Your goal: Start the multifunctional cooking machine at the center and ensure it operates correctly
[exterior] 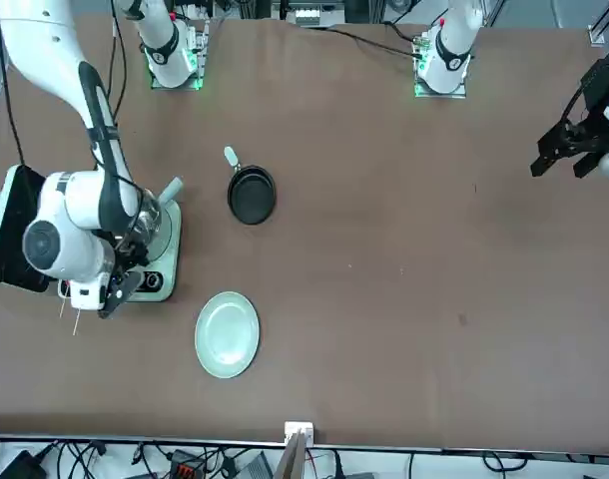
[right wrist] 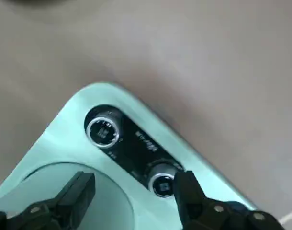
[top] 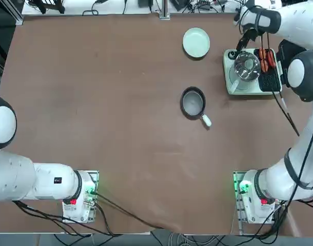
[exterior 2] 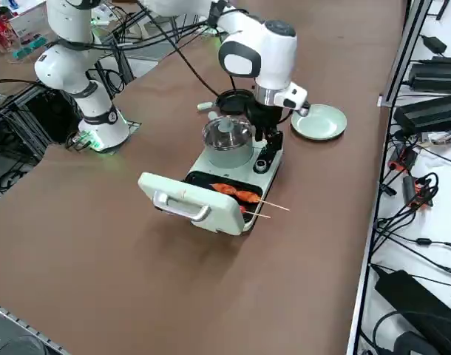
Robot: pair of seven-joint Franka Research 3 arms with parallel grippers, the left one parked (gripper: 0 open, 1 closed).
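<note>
My tool [right wrist: 134, 194] is spread above the knobs [right wrist: 163, 180], presumably to turn one; the cooking machine [exterior 2: 233, 180] sits on the counter [exterior 2: 137, 244], panel uncovered for reaching.

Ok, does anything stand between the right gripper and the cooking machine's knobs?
Nothing visible does: the right gripper hangs open just over the control panel, one fingertip overlapping the edge of the nearer knob.
</note>
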